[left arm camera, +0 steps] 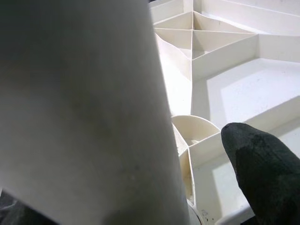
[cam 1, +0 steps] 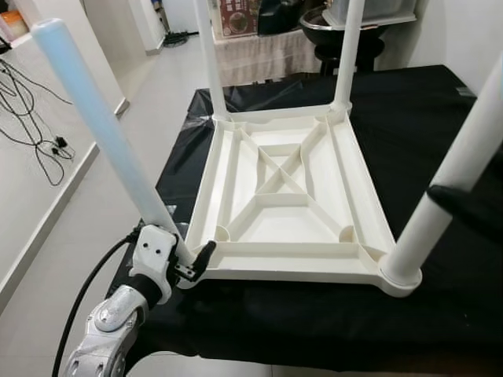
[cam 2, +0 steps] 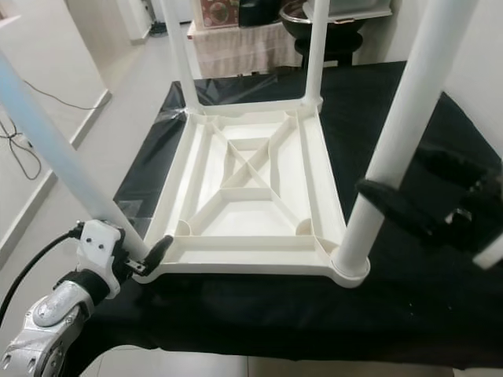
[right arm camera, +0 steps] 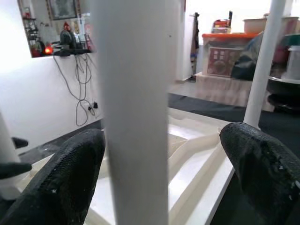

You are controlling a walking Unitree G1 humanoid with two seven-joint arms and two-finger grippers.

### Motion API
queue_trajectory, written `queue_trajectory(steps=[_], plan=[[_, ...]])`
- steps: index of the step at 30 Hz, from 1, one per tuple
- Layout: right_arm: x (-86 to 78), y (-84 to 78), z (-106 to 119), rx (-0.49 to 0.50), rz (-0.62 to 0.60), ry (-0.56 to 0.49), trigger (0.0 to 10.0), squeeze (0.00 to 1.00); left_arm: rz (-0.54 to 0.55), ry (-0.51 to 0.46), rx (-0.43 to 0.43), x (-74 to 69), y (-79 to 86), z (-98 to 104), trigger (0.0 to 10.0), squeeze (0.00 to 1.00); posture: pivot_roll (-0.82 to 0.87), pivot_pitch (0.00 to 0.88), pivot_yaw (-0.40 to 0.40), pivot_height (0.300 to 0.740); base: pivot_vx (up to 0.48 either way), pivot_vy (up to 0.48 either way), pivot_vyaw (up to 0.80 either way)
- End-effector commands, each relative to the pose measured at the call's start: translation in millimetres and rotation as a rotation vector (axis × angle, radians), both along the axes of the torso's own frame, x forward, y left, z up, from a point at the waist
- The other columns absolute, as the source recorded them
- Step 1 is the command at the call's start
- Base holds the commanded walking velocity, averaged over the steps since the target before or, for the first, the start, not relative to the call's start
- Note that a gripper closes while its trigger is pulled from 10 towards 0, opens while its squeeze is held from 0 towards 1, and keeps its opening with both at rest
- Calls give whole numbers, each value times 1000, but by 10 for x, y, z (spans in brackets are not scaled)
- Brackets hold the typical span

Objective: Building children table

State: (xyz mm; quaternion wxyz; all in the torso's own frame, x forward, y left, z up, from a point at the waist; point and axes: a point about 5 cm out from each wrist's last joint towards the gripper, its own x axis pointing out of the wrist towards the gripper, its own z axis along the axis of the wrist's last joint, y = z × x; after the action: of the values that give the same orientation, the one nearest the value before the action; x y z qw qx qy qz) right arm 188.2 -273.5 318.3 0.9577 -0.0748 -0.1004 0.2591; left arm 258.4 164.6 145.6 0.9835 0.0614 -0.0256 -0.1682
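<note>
A white plastic table top (cam 1: 277, 222) lies upside down on a black-covered table (cam 1: 440, 126). Two white legs stand in its far corners (cam 1: 208, 63) (cam 1: 349, 55). A third leg (cam 2: 393, 149) stands upright in the near right corner, and my right gripper (cam 2: 393, 179) is open around it, with a gap on each side of the leg in the right wrist view (right arm camera: 164, 154). My left gripper (cam 1: 193, 261) is shut on the lower end of a fourth leg (cam 1: 102, 126). That leg leans away to the left, its foot at the near left corner socket (left arm camera: 194, 133).
The black cover's front edge lies just below the table top. Loose cables (cam 1: 31, 118) hang down the white wall at the left. A cloth-draped low shelf (cam 1: 259, 51) and a dark round stand with a bowl (cam 1: 338, 35) sit behind the table.
</note>
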Motion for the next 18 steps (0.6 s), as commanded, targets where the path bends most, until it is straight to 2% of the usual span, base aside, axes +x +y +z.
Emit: queue_trajectory(steps=[1,2,4,5,6,8,10,11,12,13,14,15,18], plan=[[18,12,-32,14,-3,21,10000,0,13,21,1,4,18,-48,10000,0,-142,124,91,740,0,0,0],[92,-7,-12,46,-50,19,10000,0,13,20,-1,4,12,-50,10000,0,-141,121,85,740,0,0,0],[92,-7,-12,46,-50,19,10000,0,13,20,-1,4,12,-50,10000,0,-141,121,85,740,0,0,0],[178,-41,7,79,-110,22,10000,0,15,20,-2,1,10,-58,10000,0,-141,119,83,740,0,0,0],[178,-41,7,79,-110,22,10000,0,15,20,-2,1,10,-58,10000,0,-141,119,83,740,0,0,0],[279,-107,39,132,-190,38,10000,0,21,22,-9,-11,12,-80,10000,0,-143,120,79,740,0,0,0],[295,-110,37,146,-194,52,10000,0,23,23,-14,-17,12,-88,10000,0,-144,121,76,740,0,0,0],[303,-91,23,153,-180,73,8039,0,25,24,-20,-24,12,-96,10000,0,-145,126,73,740,0,0,0],[306,-75,17,154,-170,78,7412,0,28,24,-21,-25,14,-99,10000,0,-145,126,73,740,0,0,0],[306,-75,17,154,-170,78,7412,0,28,24,-21,-25,14,-99,10000,0,-145,126,73,740,0,0,0],[311,-57,18,156,-159,83,4471,0,34,25,-22,-26,22,-105,10000,0,-151,130,70,740,0,0,0],[314,-42,21,158,-152,86,0,0,38,25,-22,-28,28,-110,10000,0,-151,130,70,740,0,0,0],[318,-31,28,166,-144,87,0,0,43,26,-24,-30,35,-114,10000,0,-155,136,66,740,0,0,0]])
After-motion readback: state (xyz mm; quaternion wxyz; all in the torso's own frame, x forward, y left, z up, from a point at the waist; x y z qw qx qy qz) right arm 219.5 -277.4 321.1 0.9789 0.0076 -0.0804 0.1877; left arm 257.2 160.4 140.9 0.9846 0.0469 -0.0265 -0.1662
